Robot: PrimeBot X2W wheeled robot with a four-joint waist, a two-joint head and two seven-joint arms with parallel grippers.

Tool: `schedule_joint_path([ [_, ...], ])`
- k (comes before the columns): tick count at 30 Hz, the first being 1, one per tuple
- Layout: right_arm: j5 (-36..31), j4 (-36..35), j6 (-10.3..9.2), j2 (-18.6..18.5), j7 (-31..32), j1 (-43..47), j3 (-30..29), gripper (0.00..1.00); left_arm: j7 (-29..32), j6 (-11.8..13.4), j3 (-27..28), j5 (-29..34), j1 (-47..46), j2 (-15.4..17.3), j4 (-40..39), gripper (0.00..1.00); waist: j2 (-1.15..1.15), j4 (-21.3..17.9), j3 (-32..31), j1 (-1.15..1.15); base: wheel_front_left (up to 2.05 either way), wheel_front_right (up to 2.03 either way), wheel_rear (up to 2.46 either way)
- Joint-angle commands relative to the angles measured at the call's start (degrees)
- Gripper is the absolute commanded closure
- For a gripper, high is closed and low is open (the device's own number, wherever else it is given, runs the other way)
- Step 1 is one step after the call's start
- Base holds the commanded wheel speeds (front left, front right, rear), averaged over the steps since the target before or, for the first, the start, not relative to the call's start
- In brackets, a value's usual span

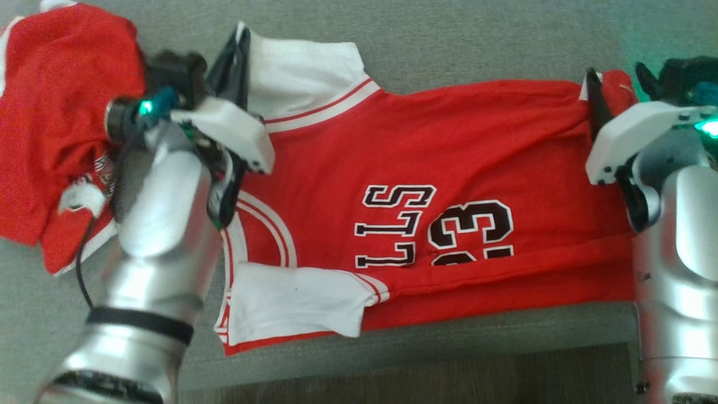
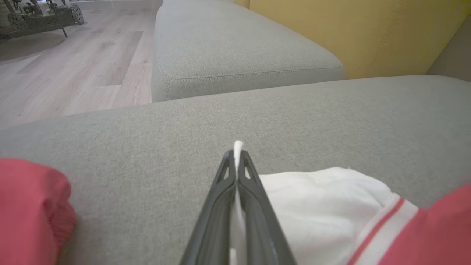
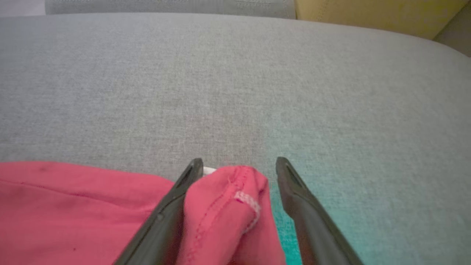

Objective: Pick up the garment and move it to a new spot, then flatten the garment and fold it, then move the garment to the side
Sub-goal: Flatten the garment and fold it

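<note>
The red jersey (image 1: 449,146) lies spread flat along the front edge of the grey sofa cushion (image 1: 477,39). Its collar points left, black-and-white lettering and numerals face up, and the near side is folded over in a long strip. The left end effector (image 2: 235,158) is clamped tight on the edge of the far white sleeve (image 1: 303,62). The right end effector (image 3: 239,165) is spread wide, with the jersey's far right hem corner bunched between its fingers, unpinched. A crumpled second red garment (image 1: 50,112) lies at the cushion's left, beside the left arm.
</note>
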Motion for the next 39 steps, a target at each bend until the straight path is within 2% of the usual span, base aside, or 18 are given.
schedule_joint_path([
  [1,-0.61,-2.19,-0.02,0.14,0.48,0.73,0.35,0.0,-0.68,0.45,1.84,0.5,-0.25,1.32,-3.05,1.0,0.0,0.58,-0.3,0.0,0.0,0.0,0.0],
  [5,-1.99,-2.68,-0.02,-0.03,1.58,1.31,-1.8,0.0,-0.68,1.09,1.87,0.79,3.9,1.03,-8.04,1.0,0.0,1.63,-0.85,0.0,0.0,0.0,0.0],
  [9,-3.14,-3.06,-0.02,-0.16,2.82,1.81,-2.97,0.0,-0.68,1.34,1.77,0.83,6.14,0.88,-9.84,1.0,0.0,1.99,-1.63,0.0,0.0,0.0,0.0],
  [18,-6.71,-3.99,-0.02,-1.1,6.13,2.31,-7.03,0.0,-0.68,1.61,1.72,0.46,6.45,0.69,-11.01,1.0,0.0,2.17,-2.02,0.0,0.0,0.0,0.0],
  [39,-9.02,-6.73,-0.02,-1.95,10.39,3.23,-15.42,0.0,-0.69,2.16,1.45,-0.29,6.34,0.42,-11.77,1.0,0.0,2.48,-2.99,0.0,0.0,0.0,0.0],
])
